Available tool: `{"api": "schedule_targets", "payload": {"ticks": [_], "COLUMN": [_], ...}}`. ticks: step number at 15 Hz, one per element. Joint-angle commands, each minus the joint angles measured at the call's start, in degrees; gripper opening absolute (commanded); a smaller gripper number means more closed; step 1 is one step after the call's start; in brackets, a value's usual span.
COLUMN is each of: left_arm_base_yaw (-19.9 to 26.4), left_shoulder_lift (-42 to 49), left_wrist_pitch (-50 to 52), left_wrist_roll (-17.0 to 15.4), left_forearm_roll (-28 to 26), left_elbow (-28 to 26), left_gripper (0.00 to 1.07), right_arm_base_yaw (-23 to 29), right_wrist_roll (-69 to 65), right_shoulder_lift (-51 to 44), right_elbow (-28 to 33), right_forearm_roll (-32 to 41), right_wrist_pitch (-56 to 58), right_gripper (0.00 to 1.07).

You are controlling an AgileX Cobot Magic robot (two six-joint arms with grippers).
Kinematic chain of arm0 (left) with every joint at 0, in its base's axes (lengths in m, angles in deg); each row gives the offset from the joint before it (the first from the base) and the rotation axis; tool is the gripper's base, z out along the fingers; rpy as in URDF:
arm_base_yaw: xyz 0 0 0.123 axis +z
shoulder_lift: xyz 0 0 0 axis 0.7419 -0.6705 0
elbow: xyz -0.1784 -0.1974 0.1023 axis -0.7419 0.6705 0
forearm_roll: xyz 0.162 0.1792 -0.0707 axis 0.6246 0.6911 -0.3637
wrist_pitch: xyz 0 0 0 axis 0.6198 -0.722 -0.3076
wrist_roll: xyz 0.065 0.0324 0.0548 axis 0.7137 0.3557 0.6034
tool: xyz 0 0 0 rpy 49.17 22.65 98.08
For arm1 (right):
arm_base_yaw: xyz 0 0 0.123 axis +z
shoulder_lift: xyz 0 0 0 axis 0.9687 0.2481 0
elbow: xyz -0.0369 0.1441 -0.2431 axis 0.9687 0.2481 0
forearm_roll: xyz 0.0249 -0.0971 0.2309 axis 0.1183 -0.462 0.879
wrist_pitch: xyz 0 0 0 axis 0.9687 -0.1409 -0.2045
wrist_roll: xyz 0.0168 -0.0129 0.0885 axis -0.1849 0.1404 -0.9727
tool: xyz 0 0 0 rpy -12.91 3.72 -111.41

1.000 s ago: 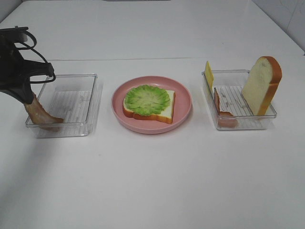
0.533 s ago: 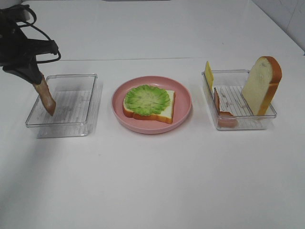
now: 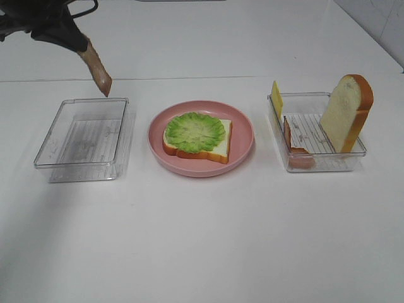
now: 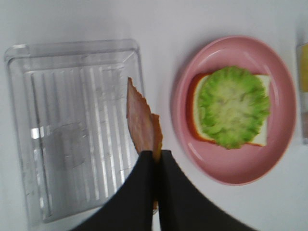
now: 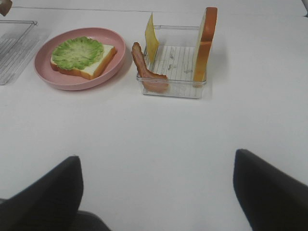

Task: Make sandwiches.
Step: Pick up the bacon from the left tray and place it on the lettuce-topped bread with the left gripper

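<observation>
My left gripper (image 3: 81, 45) hangs high above the far edge of the left clear tray (image 3: 85, 136), shut on a reddish-brown bacon strip (image 3: 98, 71) that dangles free; in the left wrist view the bacon strip (image 4: 139, 122) sticks out past the closed gripper (image 4: 156, 156). On the pink plate (image 3: 245, 136) lies a bread slice (image 3: 218, 150) topped with a green lettuce leaf (image 3: 194, 130). The right tray (image 3: 315, 163) holds a yellow cheese slice (image 3: 276, 98), another bacon strip (image 3: 291, 144) and an upright bread slice (image 3: 346, 113). My right gripper (image 5: 156, 192) is open over bare table, well short of that tray.
The left tray has nothing in it. White tabletop stretches in front of the plate and both trays. A seam in the table runs behind them.
My left gripper has lifted the bacon strip up out of the left tray and carried it toward the back and slightly right. The right gripper has not moved.
</observation>
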Motion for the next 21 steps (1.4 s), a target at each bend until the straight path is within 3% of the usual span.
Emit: {"api": "schedule_targets", "payload": {"ticks": [1, 5, 8, 12, 14, 17, 21], "left_arm_base_yaw": [-0.29, -4.01, -8.71, -16.79, -18.91, -19.54, -17.3], "left_shoulder_lift": [0.06, -1.32, -3.5, -10.08, -13.18, -17.88, -19.31], "left_wrist_pitch": [1.95, 3.67, 6.13, 11.34, 12.49, 11.46, 11.0], "left_wrist_roll": [3.21, 6.82, 7.73, 14.09, 14.9, 14.61, 14.44], "left_forearm_roll": [-8.31, -14.38, -17.65, -29.39, -32.26, -33.0, -29.85], "left_elbow": [-0.57, -0.57, -0.57, -0.57, -0.57, -0.57, -0.57], "left_gripper": [0.0, 0.0, 0.0, 0.0, 0.0, 0.0, 0.0], "right_arm_base_yaw": [-0.29, -0.29, -0.29, -0.29, -0.29, -0.29, -0.29], "right_wrist_roll": [-0.11, -0.11, -0.11, -0.11, -0.11, -0.11, -0.11], "right_shoulder_lift": [-0.63, -0.63, -0.63, -0.63, -0.63, -0.63, -0.63], "right_elbow": [0.23, 0.23, 0.23, 0.23, 0.23, 0.23, 0.23], "right_forearm_roll": [0.4, 0.74, 1.26, 1.26, 1.32, 1.2, 1.38], "right_wrist_pitch": [-0.52, -0.52, -0.52, -0.57, -0.57, -0.57, -0.57], "right_gripper": [0.81, 0.81, 0.81, 0.81, 0.81, 0.81, 0.81]}}
